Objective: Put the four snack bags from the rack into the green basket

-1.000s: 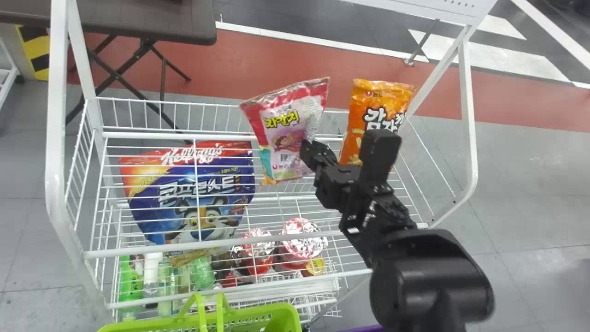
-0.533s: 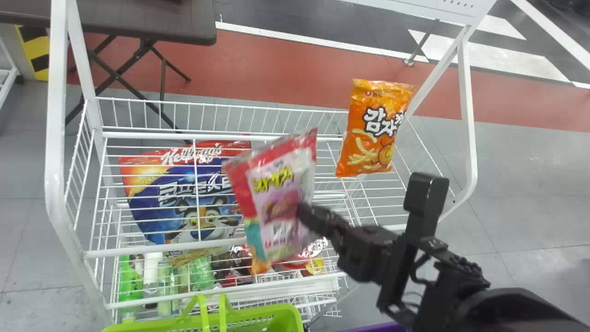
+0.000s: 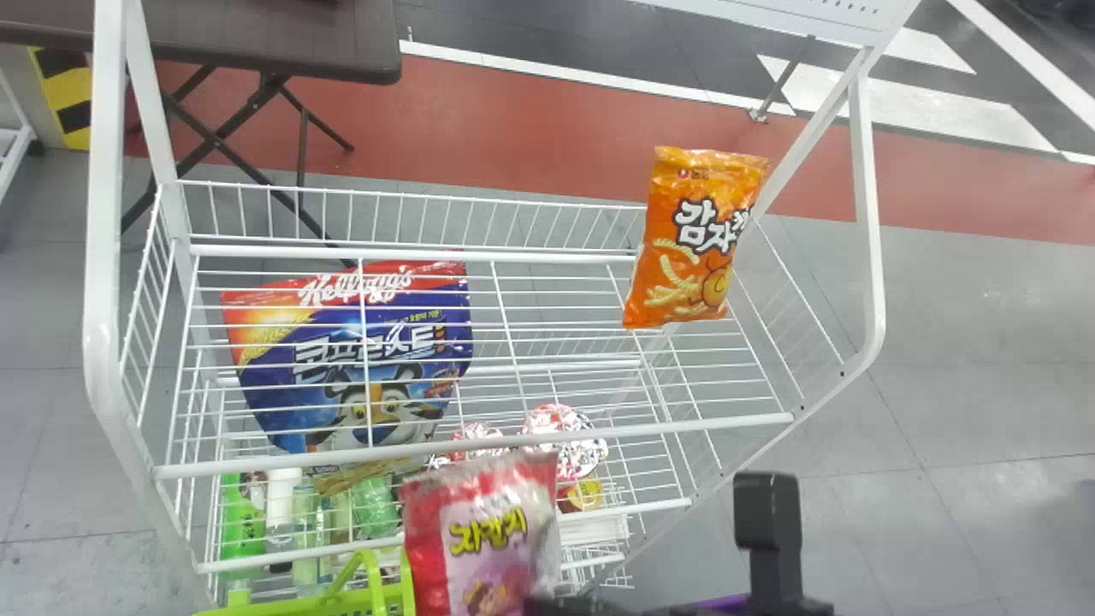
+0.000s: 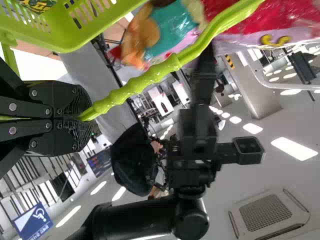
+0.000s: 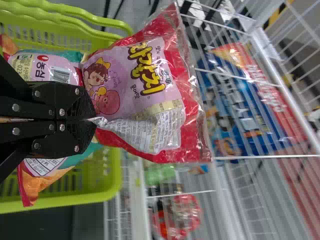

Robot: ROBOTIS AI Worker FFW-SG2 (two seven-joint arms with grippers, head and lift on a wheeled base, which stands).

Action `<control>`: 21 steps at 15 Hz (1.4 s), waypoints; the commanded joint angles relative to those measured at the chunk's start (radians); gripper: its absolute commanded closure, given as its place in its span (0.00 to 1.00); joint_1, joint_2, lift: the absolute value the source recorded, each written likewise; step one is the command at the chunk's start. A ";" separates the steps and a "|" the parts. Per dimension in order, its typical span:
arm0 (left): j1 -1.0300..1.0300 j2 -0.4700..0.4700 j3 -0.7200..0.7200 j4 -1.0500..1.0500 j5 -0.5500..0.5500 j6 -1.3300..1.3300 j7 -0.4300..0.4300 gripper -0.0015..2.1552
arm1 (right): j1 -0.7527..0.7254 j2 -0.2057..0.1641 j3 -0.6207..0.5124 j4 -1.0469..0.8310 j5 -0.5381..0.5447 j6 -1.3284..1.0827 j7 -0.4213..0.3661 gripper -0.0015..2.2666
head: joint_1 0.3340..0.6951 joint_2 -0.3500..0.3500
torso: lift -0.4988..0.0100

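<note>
At the bottom edge of the head view, my right gripper is by the side of the red and pink snack bag, in front of the rack. In the right wrist view the right gripper is shut on a pinched fold of that bag, with the green basket behind it. My left gripper is shut on the green basket's handle. On the rack's upper shelf, toward the right, an orange snack bag leans against the back.
The white wire rack has a blue and red cereal bag at left. Bottles and red cups stand lower. A brown folding table is behind; something purple shows at the bottom edge.
The right gripper has carried the red and pink bag from above the shelf down toward the head view's bottom edge, over the basket's side. The orange bag has stayed put.
</note>
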 commanded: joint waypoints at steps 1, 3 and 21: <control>0.000 -0.004 -0.002 0.002 0.000 -0.008 0.000 0.99 | 0.022 0.003 0.012 0.058 0.001 0.038 0.000 0.97 | 1.00 0.00 | 0.97; 0.000 -0.004 0.000 0.005 0.000 -0.014 0.000 0.99 | 0.037 0.003 0.028 0.113 0.013 0.044 0.024 0.97 | 1.00 0.00 | 0.97; -0.008 -0.009 -0.014 0.007 -0.008 -0.008 0.000 0.99 | 0.030 -0.011 0.087 0.270 0.039 -0.241 0.129 0.03 | 1.00 0.00 | 0.97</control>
